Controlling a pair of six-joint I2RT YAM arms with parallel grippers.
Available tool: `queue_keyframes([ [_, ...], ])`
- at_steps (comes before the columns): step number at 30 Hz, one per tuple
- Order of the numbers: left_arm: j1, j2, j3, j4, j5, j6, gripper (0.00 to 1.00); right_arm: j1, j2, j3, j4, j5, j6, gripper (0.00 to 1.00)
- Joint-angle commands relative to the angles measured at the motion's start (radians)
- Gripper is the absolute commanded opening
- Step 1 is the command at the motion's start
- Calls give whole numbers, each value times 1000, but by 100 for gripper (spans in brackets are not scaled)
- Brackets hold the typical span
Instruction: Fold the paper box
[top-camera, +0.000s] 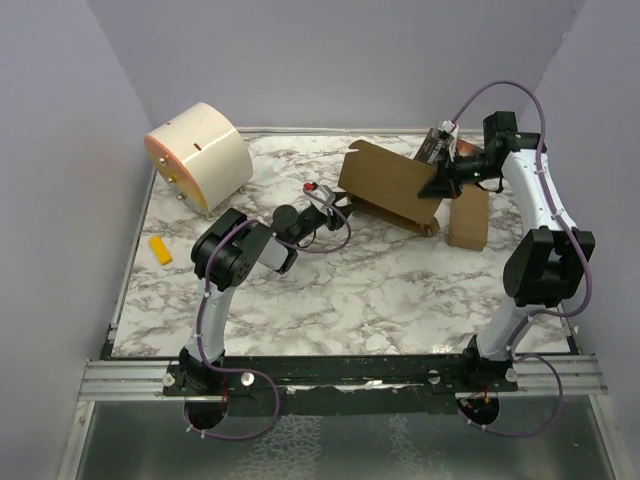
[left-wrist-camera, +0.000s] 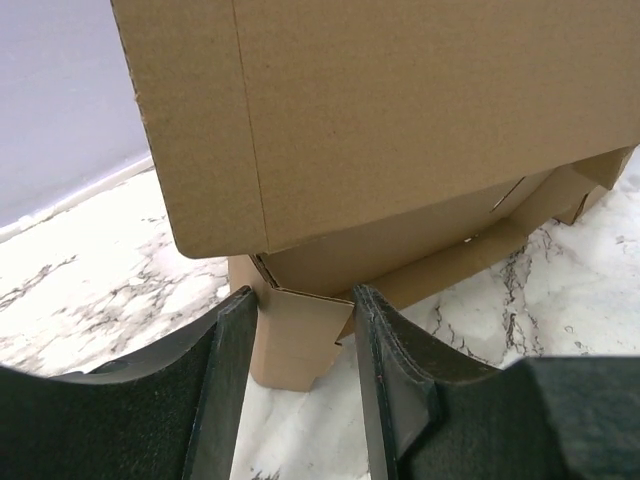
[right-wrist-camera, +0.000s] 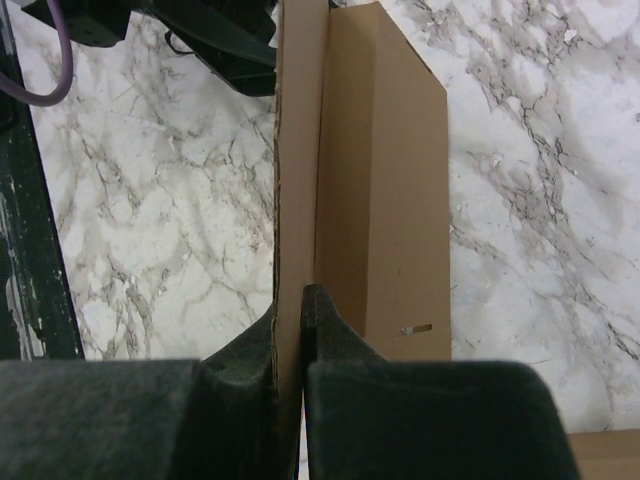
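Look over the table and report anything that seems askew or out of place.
The paper box sits half-folded, its lid tilted up, pinched by the right gripper. A cream drum lies on its side, rear left.

Robot lab test cell. Marble-pattern table (top-camera: 380, 300) boxed on three sides by pale-purple walls (top-camera: 330, 60). Left arm (top-camera: 225, 258) and right arm (top-camera: 545, 265) bolted to a metal rail (top-camera: 125, 378) at the table's near edge, purple cables (top-camera: 498, 84) exposed.

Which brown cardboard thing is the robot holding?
The large flat brown cardboard mailer, pinched by the right end effector; the smaller narrow brown cardboard box lies ungripped beside it.
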Motion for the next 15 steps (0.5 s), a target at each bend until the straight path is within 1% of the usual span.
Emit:
queue_keyframes([
  [1,8,18,30,16,40,-32,46,7,46,61,-1,4,54,1],
  [3,17,14,24,47,68,-73,48,7,63,79,-9,6,58,1],
  [7,41,-27,-23,63,79,-138,53,7,83,108,-32,-11,57,1],
  [11,80,-76,-76,57,91,-222,56,7,80,145,-64,-43,57,1],
  [14,106,-130,-134,99,112,-289,57,7,73,185,-96,-76,62,1],
  [15,113,-161,-155,121,120,-316,61,7,69,199,-102,-83,72,1],
])
